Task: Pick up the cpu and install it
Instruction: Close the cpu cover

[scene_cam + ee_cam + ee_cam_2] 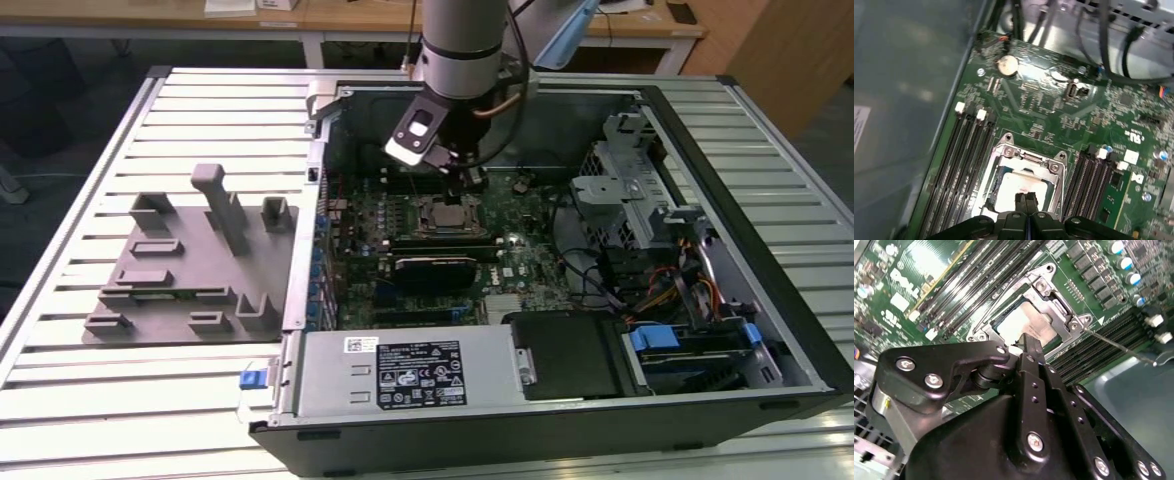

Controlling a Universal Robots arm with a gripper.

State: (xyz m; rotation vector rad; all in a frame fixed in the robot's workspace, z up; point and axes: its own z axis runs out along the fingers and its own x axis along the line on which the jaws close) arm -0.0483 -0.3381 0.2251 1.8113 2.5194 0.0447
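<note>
Gripper (1025, 199) in first wrist view: jaws pressed together, nothing betw. them, tips right over the cpu (1015, 184); contact can't tell. Cpu lies flat in socket frame (1004, 150) on motherboard (1054, 110), inside open computer case (534, 440) on table (200, 110). Grey fixture (187, 260) beside case, exterior view's left.

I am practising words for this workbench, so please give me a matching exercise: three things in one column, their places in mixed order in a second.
1. cpu
2. gripper
3. grey fixture

A. on the table, outside the case, at the exterior view's left
B. in the socket frame on the motherboard
C. over the cpu, shut

Pairs: 1-B; 2-C; 3-A
</note>
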